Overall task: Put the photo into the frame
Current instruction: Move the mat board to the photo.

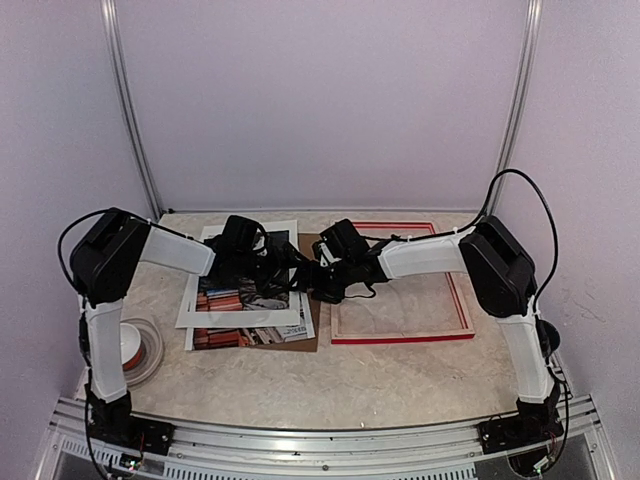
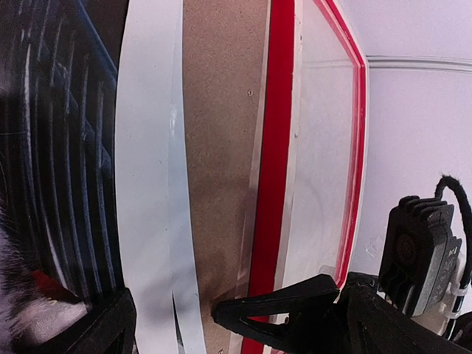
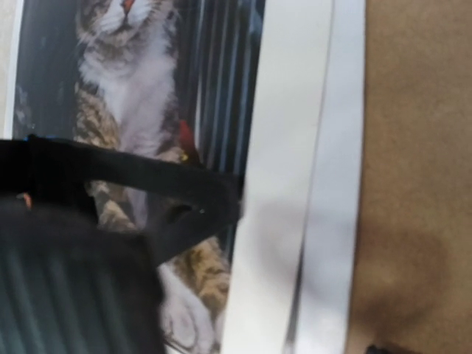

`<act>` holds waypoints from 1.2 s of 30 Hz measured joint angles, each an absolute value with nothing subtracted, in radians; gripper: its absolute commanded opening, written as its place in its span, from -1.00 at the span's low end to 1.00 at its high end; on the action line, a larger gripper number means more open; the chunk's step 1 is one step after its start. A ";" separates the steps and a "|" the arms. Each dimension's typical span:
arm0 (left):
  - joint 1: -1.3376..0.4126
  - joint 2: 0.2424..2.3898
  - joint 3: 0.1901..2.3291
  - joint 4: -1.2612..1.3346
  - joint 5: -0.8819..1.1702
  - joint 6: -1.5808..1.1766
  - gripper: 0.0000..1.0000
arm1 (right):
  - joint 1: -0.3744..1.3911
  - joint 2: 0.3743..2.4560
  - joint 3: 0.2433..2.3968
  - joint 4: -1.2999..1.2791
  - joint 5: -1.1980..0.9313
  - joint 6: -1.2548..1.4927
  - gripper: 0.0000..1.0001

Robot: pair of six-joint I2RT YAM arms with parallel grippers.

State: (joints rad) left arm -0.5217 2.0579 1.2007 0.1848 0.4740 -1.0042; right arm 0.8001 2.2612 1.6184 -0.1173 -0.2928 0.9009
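photo (image 3: 133, 96) is not in the frame (image 1: 400, 338). it lies flat on the surface (image 1: 350, 385) at roughly 9 o'clock from the frame, sandwiched with the white mat (image 1: 193, 298) on top and the brown backing board (image 2: 221, 147) underneath. mat sits shifted toward 12 o'clock, so a strip of the print with its white border pokes out at the 6 o'clock edge. cat and dark background show through the mat window in the right wrist view; book spines too small to read any lettering. frame lies flat, red rim up, just beside the board's 3 o'clock edge, can't tell if they touch. right forearm (image 1: 425, 252) covers part of its 12 o'clock rail. left end effector (image 1: 288, 258) is over the mat's 3 o'clock side, jaws wide apart, gripping nothing. right end effector (image 1: 322, 283) is over the board's 3 o'clock edge, jaws apart too, nothing between them. in the top view the two nearly meet, black on black, fingertips hard to separate. each wrist view has a black finger crossing the shot; hard to say whose. roll of tape (image 1: 150, 362) at 8 o'clock from the stack, partly behind the left arm (image 1: 100, 330).
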 measured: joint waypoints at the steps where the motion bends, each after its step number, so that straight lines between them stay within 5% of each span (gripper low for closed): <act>1: -0.523 2.062 1.204 0.191 0.476 -1.008 0.98 | 0.800 2.260 1.617 -0.117 -0.293 0.902 0.50; 36: -0.528 1.974 1.143 0.212 0.474 -1.029 0.98 | 0.804 2.123 1.417 -0.046 -0.337 0.950 0.51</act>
